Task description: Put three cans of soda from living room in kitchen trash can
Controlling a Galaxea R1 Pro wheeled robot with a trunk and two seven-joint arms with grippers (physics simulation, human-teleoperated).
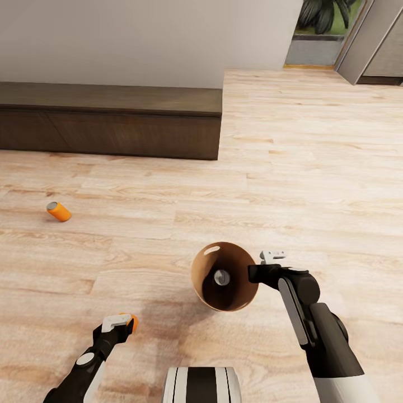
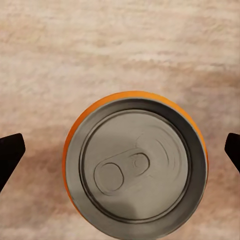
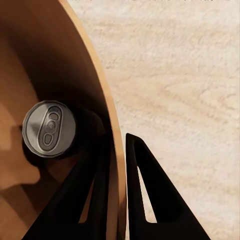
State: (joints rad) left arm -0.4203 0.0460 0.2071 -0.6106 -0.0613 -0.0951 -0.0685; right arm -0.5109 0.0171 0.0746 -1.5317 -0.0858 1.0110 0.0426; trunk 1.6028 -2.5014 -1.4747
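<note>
My right gripper [image 1: 256, 273] holds the tash can [image 1: 202, 282] by its rim, one finger inside and one outside the wall [image 3: 107, 130]. One can of soda [image 1: 222, 277] stands in its brown bottom, grey top up [image 3: 48, 129]. A second orange can [image 1: 134, 321] stands upright on the floor under my left gripper [image 1: 120, 323]. In the left wrist view its top [image 2: 136, 170] lies between the two wide-apart fingertips, untouched. A third can [image 1: 59, 211] stands upright on the floor at the left.
A long low dark-brown cabinet [image 1: 112, 120] runs along the pale wall at the back left. Light wood floor [image 1: 313, 168] stretches to the right toward a doorway with a plant [image 1: 322, 22]. My base [image 1: 201, 385] shows at the bottom edge.
</note>
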